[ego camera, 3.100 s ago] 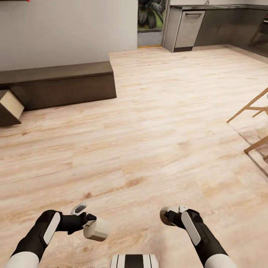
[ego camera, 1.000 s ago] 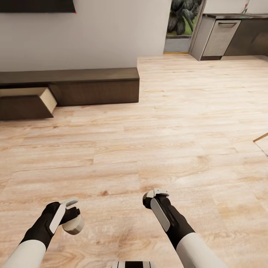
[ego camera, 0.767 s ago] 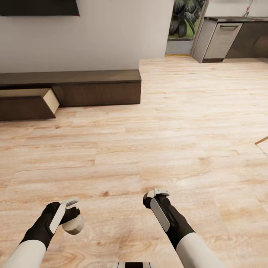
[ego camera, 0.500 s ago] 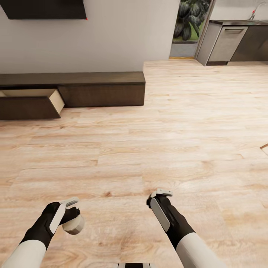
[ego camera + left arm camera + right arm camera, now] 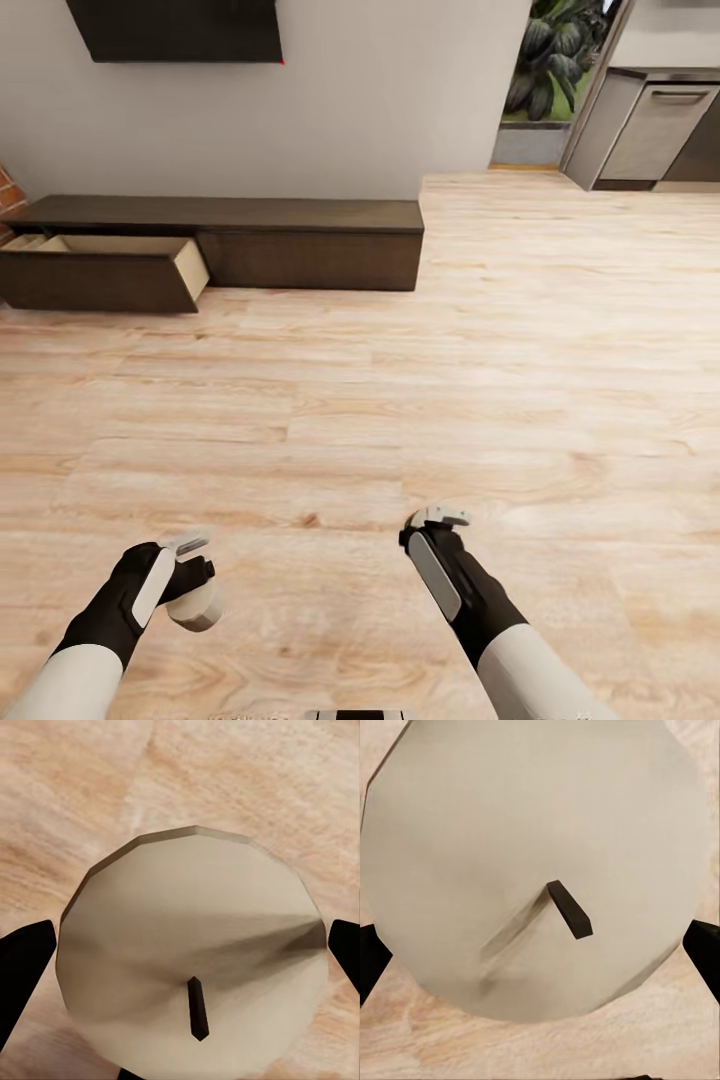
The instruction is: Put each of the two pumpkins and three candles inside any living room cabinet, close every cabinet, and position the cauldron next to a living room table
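Ahead, cabinet (one drawer open) across bare floor.

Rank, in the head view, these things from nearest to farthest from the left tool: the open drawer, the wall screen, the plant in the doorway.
From the left tool, which holds a candle:
1. Open drawer, ahead, left end of the cabinet.
2. Wall screen, above the cabinet.
3. Plant, far right, in the doorway.

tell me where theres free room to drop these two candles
The open drawer at the cabinet's left end shows a bare pale interior. The cabinet's flat top is also free along its length. Wood floor between robot and cabinet is open. Each gripper, left and right, carries a candle.
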Motion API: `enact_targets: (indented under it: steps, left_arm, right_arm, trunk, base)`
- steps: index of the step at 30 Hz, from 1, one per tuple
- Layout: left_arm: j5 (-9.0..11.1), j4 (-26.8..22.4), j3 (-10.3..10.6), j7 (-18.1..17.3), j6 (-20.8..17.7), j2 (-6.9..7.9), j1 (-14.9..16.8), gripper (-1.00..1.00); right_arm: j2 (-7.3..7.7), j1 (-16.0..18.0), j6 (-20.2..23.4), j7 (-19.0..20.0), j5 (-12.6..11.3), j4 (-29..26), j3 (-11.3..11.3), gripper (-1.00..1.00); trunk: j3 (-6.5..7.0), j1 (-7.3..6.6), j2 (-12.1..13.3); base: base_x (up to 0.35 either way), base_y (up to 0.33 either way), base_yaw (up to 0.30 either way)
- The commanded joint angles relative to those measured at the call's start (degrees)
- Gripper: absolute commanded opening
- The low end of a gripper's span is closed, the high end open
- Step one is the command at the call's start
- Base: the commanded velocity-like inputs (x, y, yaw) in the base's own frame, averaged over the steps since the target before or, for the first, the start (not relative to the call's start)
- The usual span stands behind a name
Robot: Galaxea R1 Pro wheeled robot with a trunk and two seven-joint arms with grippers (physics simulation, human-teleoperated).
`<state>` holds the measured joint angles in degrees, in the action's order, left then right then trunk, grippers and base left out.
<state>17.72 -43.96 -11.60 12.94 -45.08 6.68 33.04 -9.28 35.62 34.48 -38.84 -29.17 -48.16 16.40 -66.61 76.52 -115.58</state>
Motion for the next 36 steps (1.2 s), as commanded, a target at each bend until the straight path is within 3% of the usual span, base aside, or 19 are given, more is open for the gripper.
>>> enact_targets:
  steps: [1,3,6,9,15,18,36]
  left_arm:
    - [-0.1,0.0,0.0,0.0,0.0,0.0,0.0,-1.0]
    - [-0.1,0.0,0.0,0.0,0.0,0.0,0.0,-1.0]
    - [-0.1,0.0,0.0,0.0,0.0,0.0,0.0,-1.0]
    - [-0.1,0.0,0.0,0.0,0.0,0.0,0.0,-1.0]
    - [-0.1,0.0,0.1,0.0,0.1,0.0,0.0,-1.0]
    - [-0.1,0.0,0.2,0.0,0.1,0.0,0.0,-1.0]
    - [-0.1,0.0,0.5,0.0,0.2,-0.08,0.0,-1.0]
  right_arm:
    - [0.9,0.0,-0.6,0.1,-0.5,0.0,0.0,-1.0]
    - [2.61,0.0,-2.3,0.1,-0.6,0.0,0.0,-1.0]
    - [3.87,0.1,-4.7,0.2,-0.9,0.5,-0.2,-1.0]
    - [4.16,0.2,-5.5,0.1,-1.0,1.0,-1.0,-1.0]
    - [4.3,0.2,-6.1,0.2,-0.8,1.3,-6.7,-1.0]
    - [4.34,0.2,-7.8,0.2,-0.7,1.3,-8.1,-1.0]
    - [4.16,0.0,-12.3,0.3,-1.1,1.3,-8.4,-1.0]
  trunk:
    - [0.03,0.0,0.0]
    - [0.1,0.0,0.0]
    - [0.2,0.0,0.0]
    - [0.29,0.0,0.0]
    - [0.52,0.0,0.0]
    - [0.64,0.0,0.0]
    - [1.56,0.0,0.0]
  base:
    - [0.0,0.0,0.24]
    - [0.0,0.0,0.242]
    - [0.0,0.0,0.242]
    - [0.0,0.0,0.243]
    - [0.0,0.0,0.243]
    - [0.0,0.0,0.243]
    - [0.048,0.0,0.235]
